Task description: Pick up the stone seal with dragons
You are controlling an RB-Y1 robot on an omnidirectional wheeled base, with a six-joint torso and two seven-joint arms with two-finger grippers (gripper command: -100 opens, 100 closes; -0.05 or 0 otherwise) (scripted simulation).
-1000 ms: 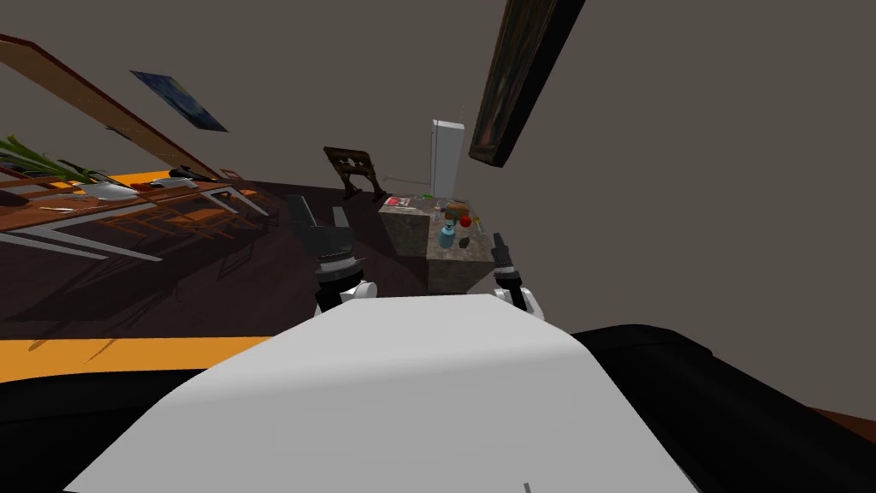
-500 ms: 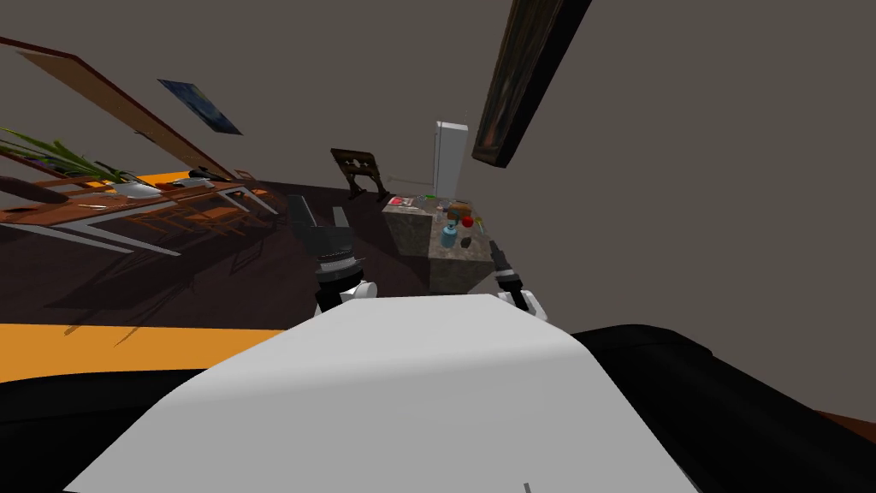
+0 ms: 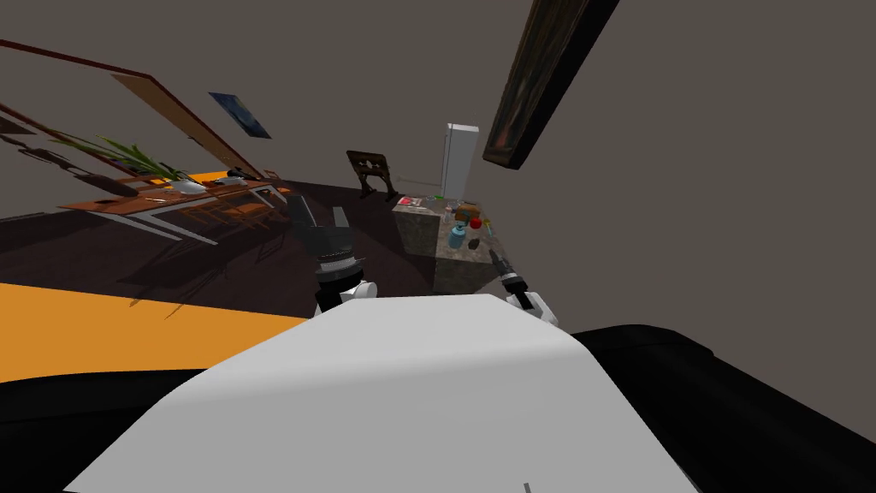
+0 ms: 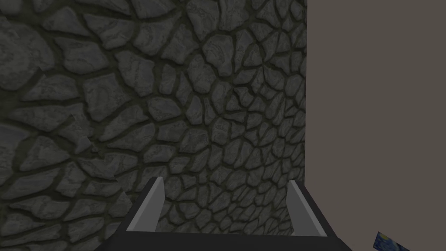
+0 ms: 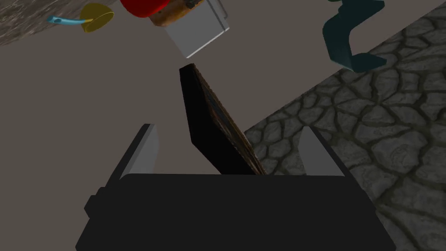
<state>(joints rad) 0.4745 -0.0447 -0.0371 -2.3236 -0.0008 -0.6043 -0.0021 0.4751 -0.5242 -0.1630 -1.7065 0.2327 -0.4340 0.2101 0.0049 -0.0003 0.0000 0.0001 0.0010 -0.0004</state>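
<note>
You've turned the base, so the stone counter (image 3: 453, 270) sits further right in the head view. Both claws gape wide, empty: right gripper (image 3: 497, 256) at the counter's near edge, left gripper (image 3: 318, 214) off to its left (over dark floor (image 3: 257, 265)). On the counter's near end rests the dark seal (image 3: 473, 244), beside a blue bottle (image 3: 458, 237).

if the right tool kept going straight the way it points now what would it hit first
Most likely the dark framed picture on the grey wall: it lies right between the open fingers of the right tool. Nothing nearer shows in that line, though depth is hard to judge.
</note>
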